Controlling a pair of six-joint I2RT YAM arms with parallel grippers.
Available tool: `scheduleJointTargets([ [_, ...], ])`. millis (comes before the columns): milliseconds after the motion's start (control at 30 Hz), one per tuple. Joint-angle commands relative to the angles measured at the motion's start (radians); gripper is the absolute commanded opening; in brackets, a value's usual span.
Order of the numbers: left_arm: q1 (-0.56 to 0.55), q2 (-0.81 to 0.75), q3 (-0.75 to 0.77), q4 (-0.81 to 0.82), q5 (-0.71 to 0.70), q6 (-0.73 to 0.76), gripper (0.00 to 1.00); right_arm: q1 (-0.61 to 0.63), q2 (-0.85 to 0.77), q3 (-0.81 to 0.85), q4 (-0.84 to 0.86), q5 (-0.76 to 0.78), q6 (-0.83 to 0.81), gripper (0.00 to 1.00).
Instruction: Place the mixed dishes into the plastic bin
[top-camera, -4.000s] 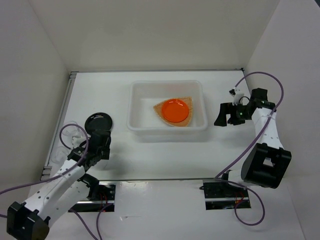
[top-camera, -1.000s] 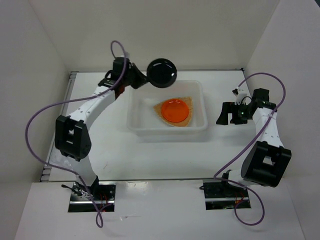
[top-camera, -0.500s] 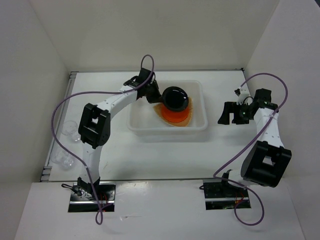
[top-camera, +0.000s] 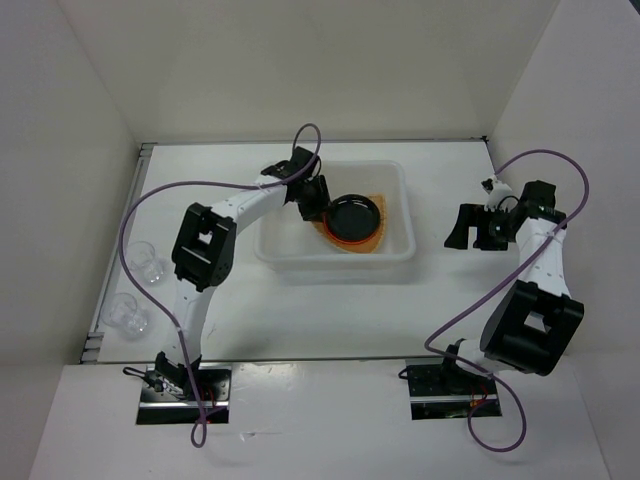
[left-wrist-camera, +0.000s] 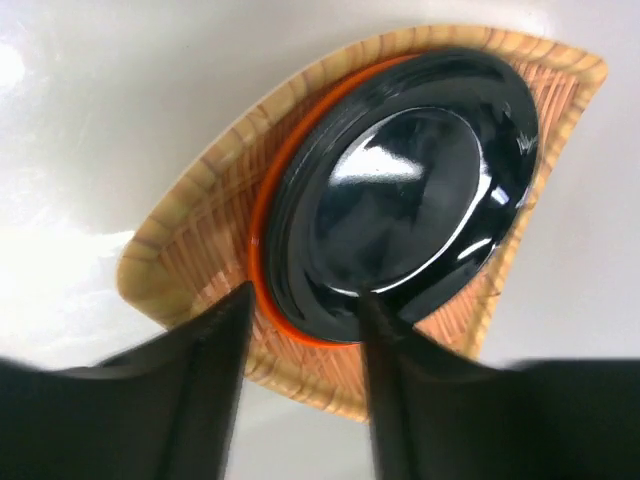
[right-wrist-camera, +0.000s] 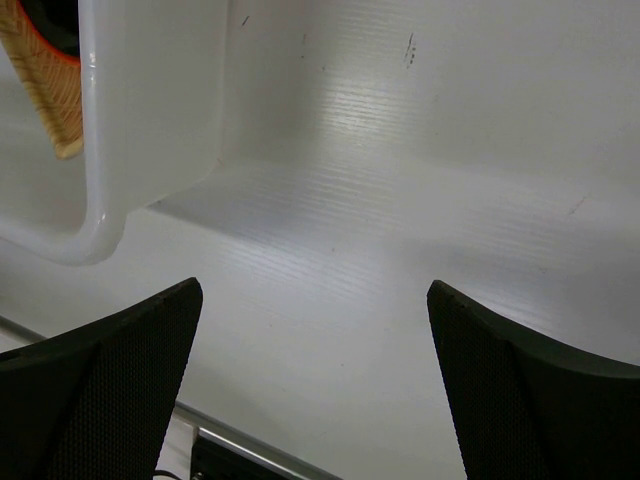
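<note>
The translucent white plastic bin (top-camera: 335, 255) stands mid-table. Inside it the tan woven dish (top-camera: 375, 240) holds the small orange plate (left-wrist-camera: 262, 215), and the glossy black plate (top-camera: 352, 215) lies on top of the orange one. My left gripper (top-camera: 322, 208) reaches into the bin at the black plate's left edge. In the left wrist view its jaws (left-wrist-camera: 303, 300) stand apart at the plate's (left-wrist-camera: 400, 190) near rim, holding nothing. My right gripper (top-camera: 466, 232) is open and empty over the table, right of the bin. Two clear cups (top-camera: 145, 262) stand at the far left.
The second clear cup (top-camera: 128, 315) stands near the table's left edge. The right wrist view shows the bin's corner (right-wrist-camera: 150, 100) with the tan dish's edge (right-wrist-camera: 40, 90) behind its wall. White walls enclose the table on three sides.
My left arm carried the black plate from the table's left side up over the bin and down onto the orange plate, then let it go. The right gripper drifted slightly right.
</note>
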Motion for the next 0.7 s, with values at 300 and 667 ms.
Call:
scheduleJointTargets([
  [300, 0.054, -0.159, 0.599, -0.720, -0.534, 0.188, 0.98, -0.007, 0.018, -0.002, 0.011, -0.024, -0.022, 0.98],
  [667, 0.372, -0.597, -0.188, -0.570, -0.528, 0.197, 1.00, -0.016, 0.064, -0.002, 0.002, -0.033, -0.022, 0.98],
])
